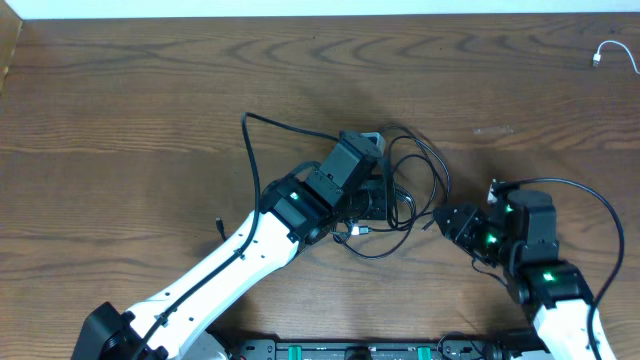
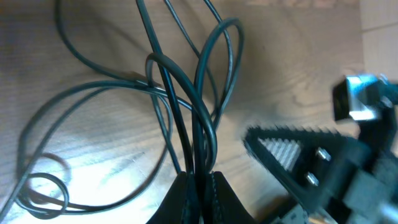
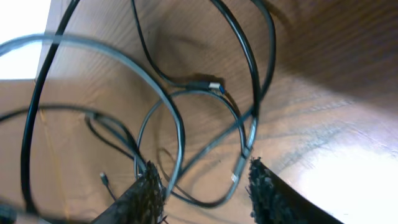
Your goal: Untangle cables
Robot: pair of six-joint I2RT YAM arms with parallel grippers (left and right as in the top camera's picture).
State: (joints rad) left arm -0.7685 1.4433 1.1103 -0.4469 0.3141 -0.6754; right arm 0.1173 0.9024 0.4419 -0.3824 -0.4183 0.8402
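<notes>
Overhead: the black cables (image 1: 420,165) lie tangled at the middle of the wooden surface (image 1: 150,100), between the left hand (image 1: 375,200) and the right hand (image 1: 445,220). 1 white cable (image 1: 610,52) lies well apart, near the far right edge.

Left wrist: the left hand (image 2: 198,180), pressed together, pinches several strands of the black cables (image 2: 186,106).

Right wrist: the right hand (image 3: 205,186) stands spread, a loop of the black cables (image 3: 249,74) seemingly passing loose between its 2 fingers.
</notes>
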